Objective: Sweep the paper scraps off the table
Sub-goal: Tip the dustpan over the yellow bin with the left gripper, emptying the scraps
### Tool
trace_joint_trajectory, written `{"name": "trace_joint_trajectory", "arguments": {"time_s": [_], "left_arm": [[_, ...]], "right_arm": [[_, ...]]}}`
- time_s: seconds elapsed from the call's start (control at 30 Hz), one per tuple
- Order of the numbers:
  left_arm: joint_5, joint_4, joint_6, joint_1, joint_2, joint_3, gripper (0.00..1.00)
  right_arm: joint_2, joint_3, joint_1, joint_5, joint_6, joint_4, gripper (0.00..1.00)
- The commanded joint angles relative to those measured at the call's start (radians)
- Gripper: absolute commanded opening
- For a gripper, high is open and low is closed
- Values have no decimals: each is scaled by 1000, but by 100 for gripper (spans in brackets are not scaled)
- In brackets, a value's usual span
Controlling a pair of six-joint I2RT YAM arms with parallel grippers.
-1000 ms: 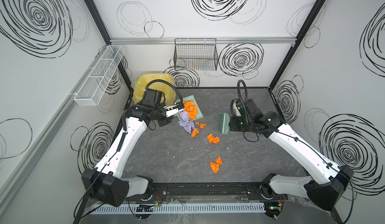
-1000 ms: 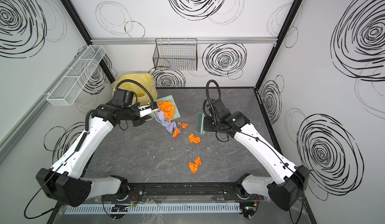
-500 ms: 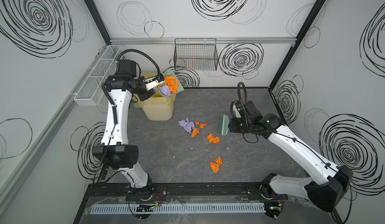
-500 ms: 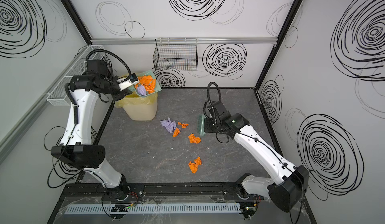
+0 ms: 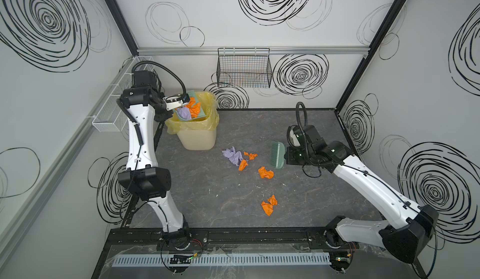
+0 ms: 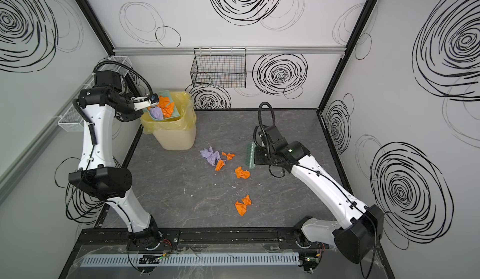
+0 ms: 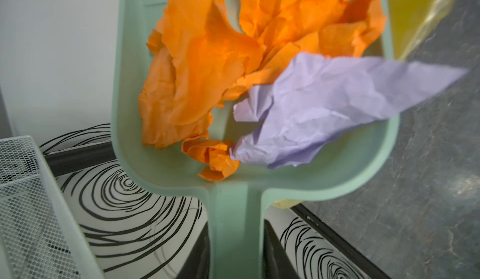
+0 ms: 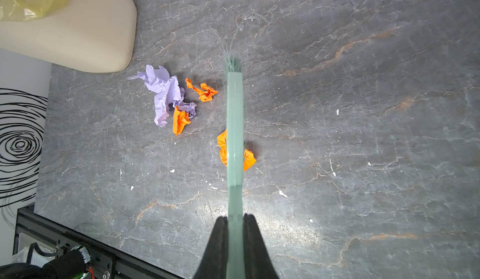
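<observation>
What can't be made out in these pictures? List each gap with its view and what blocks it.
- Bin inside: in both top views the dustpan and the yellow liner cover it.
- Left hand grip: too small in top views; cut off by the left wrist view's edge.
- Orange scrap: in the right wrist view the brush crosses it.
- Wire basket contents: blurred in both top views.

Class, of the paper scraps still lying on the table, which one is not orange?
The lilac scrap, the piece closest to the bin; the other scraps on the table are all orange.
</observation>
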Motion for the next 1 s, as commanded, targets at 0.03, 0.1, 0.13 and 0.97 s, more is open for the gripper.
{"name": "trace_joint_trajectory", "arguments": {"time_s": [0.03,0.1,0.13,0.97], "left_arm": [[-178,121,152,-4,-12,-30,0],[-231,173,194,-10,-16,-49,0],[-256,200,213,-15,-22,-63,0],[-432,587,483,-100,-121,-240,0]], "right_arm": [[13,-3,-4,-7,-10,38,0],[15,-5,-4,-7,-10,40,0],[14,-6,-4,-7,-10,42,0],[411,101,74,-324,367,792,0]]}}
